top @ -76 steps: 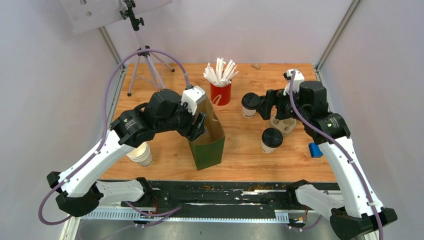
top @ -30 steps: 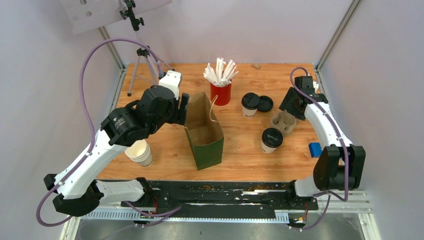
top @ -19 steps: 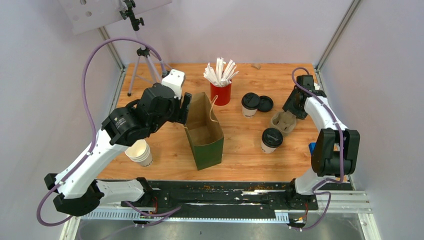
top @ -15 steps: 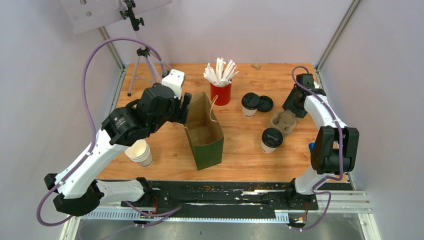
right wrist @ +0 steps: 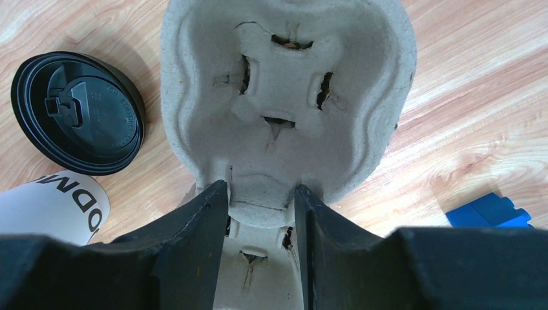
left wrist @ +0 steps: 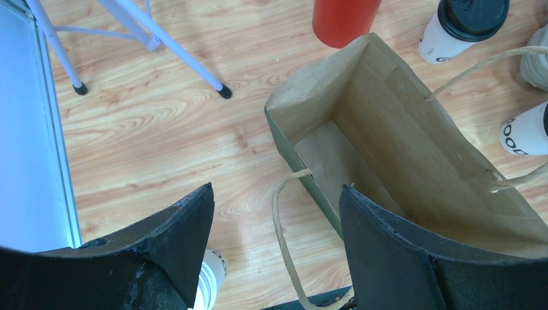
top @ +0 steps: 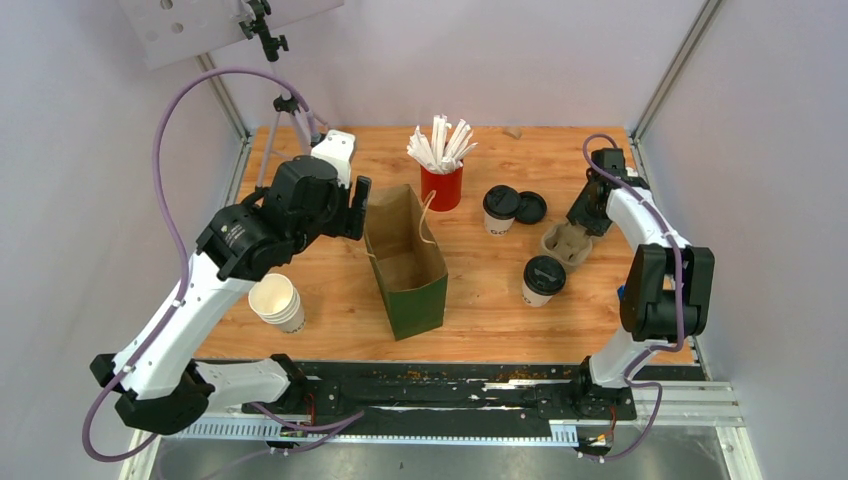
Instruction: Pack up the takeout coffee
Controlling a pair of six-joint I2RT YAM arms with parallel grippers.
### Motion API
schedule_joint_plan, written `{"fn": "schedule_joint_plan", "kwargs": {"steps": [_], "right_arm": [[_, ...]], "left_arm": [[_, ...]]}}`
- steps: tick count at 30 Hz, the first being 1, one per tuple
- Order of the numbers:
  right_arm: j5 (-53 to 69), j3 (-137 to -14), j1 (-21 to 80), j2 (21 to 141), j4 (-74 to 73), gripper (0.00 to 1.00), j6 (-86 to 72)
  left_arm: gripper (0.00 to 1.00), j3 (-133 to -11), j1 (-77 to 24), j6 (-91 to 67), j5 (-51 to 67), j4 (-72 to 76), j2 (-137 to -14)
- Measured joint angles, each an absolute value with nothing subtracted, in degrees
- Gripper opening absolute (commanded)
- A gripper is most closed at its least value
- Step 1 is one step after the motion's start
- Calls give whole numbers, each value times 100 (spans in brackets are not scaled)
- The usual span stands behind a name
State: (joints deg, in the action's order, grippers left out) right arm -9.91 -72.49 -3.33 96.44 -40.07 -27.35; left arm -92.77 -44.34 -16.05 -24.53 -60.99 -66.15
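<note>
1. Your left gripper (left wrist: 276,188) hangs open over the bag's (top: 415,305) left rim, holding nothing.
2. Your right gripper (right wrist: 260,187) straddles the carrier's (right wrist: 284,77) middle ridge; you cannot tell whether it clamps.
3. The far coffee (top: 500,208) and near coffee (top: 543,278) stand on the table (top: 480,320), right of the bag.

Worktop (top: 480,300) is showing smooth wood grain with a slight sheen. Bag (left wrist: 388,142) is looking like matt kraft paper. Carrier (right wrist: 284,84) is showing rough matt moulded pulp. Loose lid (right wrist: 77,113) is showing glossy black plastic. Coffee cup (top: 541,283) is looking like smooth white paper. Left end effector (left wrist: 276,188) is showing scuffed matt black fingers.
</note>
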Motion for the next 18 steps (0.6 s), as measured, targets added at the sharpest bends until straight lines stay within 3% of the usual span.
{"fn": "schedule_joint_plan", "kwargs": {"steps": [18], "right_arm": [[-943, -7491, -384, 9778, -4274, 36, -2716]], "left_arm": [[79, -9019, -4014, -1656, -2438, -6549, -6396]]}}
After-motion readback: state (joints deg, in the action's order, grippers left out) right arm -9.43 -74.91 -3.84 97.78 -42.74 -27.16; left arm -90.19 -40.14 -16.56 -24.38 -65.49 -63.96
